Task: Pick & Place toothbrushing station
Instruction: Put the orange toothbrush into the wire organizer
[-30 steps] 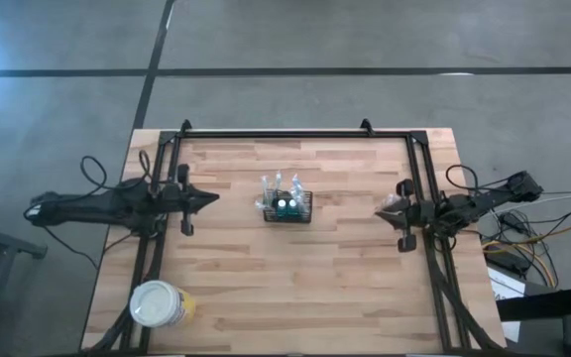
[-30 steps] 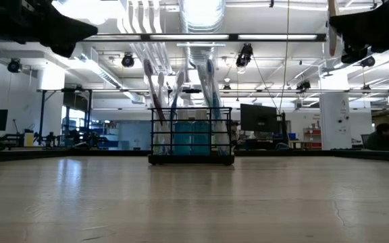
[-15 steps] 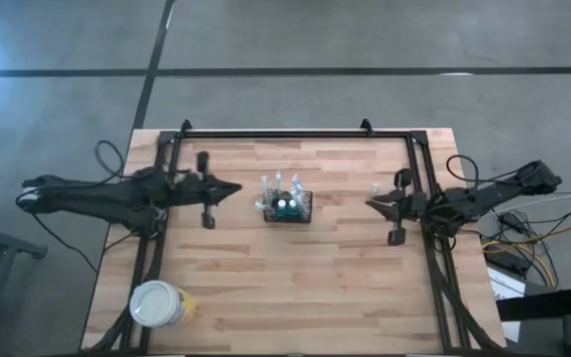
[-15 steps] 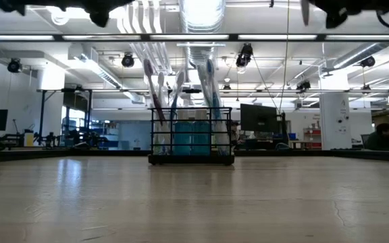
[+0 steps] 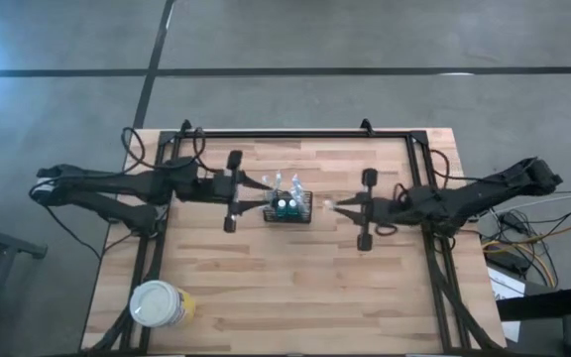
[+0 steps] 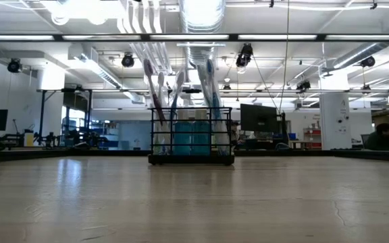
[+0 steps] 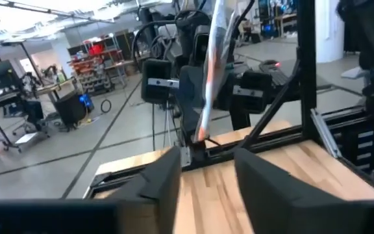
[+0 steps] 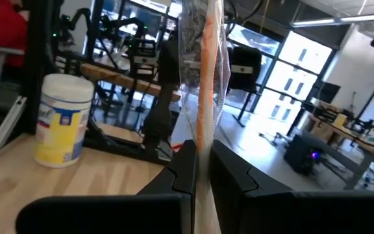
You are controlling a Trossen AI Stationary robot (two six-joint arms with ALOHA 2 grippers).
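The toothbrushing station (image 5: 287, 205), a black wire caddy (image 6: 191, 138), stands on its flat bottom at the table's middle, with several toothbrushes upright in it. My left gripper (image 5: 258, 183) hovers just left of the caddy, high above the table. It is open (image 7: 206, 175) with nothing between its fingers. My right gripper (image 5: 343, 206) hovers right of the caddy, shut on a clear-wrapped toothbrush (image 8: 203, 58) with an orange handle. The left wrist view shows this toothbrush (image 7: 208, 71) too. Both grippers are above the low view's top edge. My right gripper pinches the wrapped toothbrush between its two fingers at the lower part (image 8: 202, 140) of the wrapper. The fingers come from the table's right side. The brush rises past the fingertips, slanting, lifted clear of the table and the caddy.
A yellow cup with a white lid (image 5: 157, 303) stands at the table's near left corner, also in the right wrist view (image 8: 60, 120). A black frame (image 5: 295, 134) runs along the table's far and side edges. Bare wood lies on the near side of the caddy.
Both arms have reached in from the table's sides toward the caddy, the left one toward the right, the right one toward the left with the wrapped toothbrush. Both have risen out of the low view.
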